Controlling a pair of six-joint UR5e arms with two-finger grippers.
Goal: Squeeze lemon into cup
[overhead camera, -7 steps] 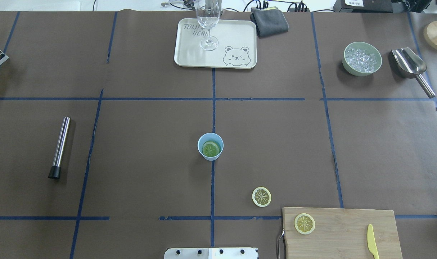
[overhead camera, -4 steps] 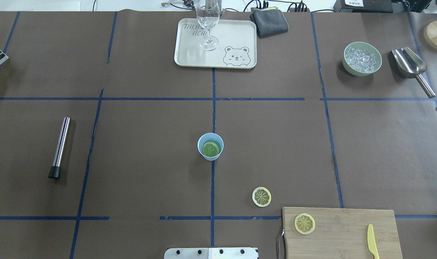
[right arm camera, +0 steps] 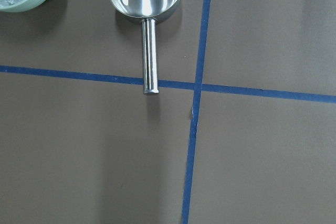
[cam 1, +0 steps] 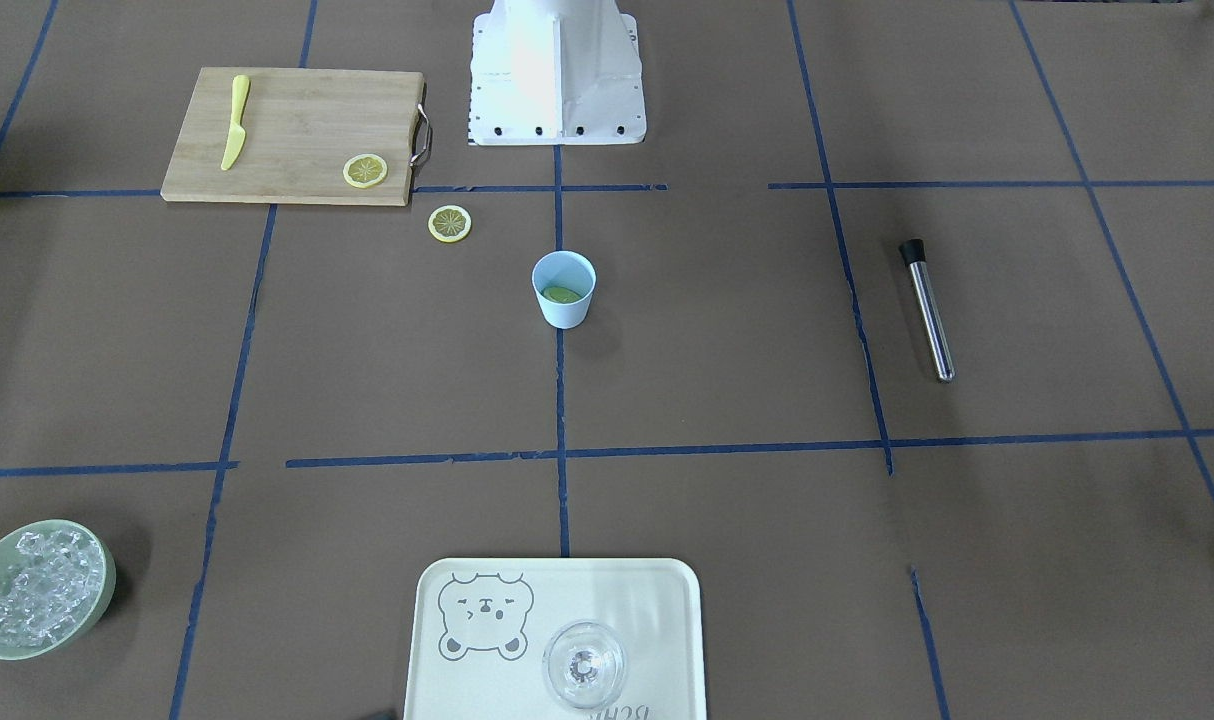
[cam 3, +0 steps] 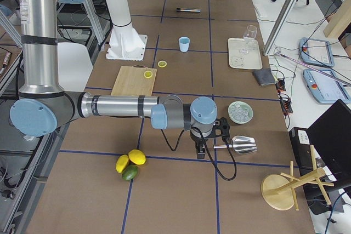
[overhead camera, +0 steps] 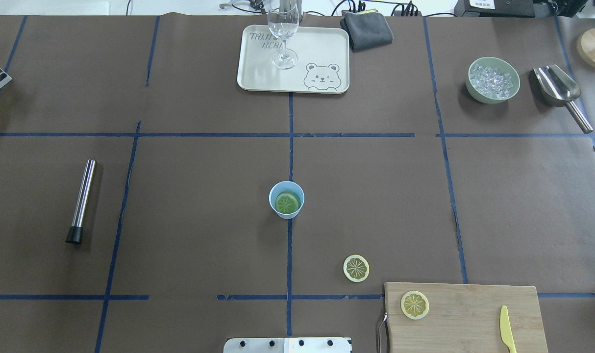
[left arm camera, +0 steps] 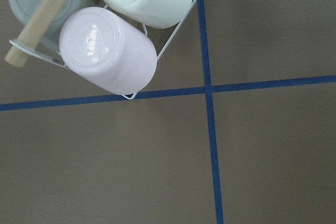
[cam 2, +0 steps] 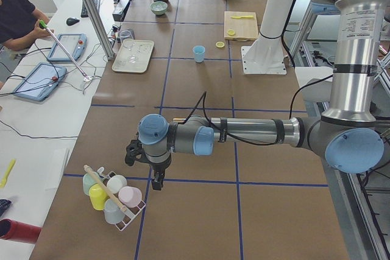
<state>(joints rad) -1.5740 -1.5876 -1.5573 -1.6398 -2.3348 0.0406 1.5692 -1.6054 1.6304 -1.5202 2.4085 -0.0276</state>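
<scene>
The light-blue cup (overhead camera: 271, 199) stands at the table's middle; it also shows in the front view (cam 1: 564, 310). One lemon slice (overhead camera: 287, 202) lies inside it and looks greenish against the blue inside. A second slice (overhead camera: 356, 268) lies on the table paper. A third slice (overhead camera: 414, 304) lies on the wooden cutting board (overhead camera: 474, 314). My left gripper (cam 2: 157, 181) hangs far off by a rack of cups. My right gripper (cam 3: 200, 152) hangs by the metal scoop. Both show only in the side views, and both are open.
A yellow knife (overhead camera: 507, 329) lies on the board. A tray (overhead camera: 322, 54) with a clear glass (overhead camera: 283, 29), a grey cloth (overhead camera: 366, 30), a bowl of ice (overhead camera: 492, 80) and a metal scoop (overhead camera: 559, 90) sit at the far side. A steel muddler (overhead camera: 82, 200) lies at left.
</scene>
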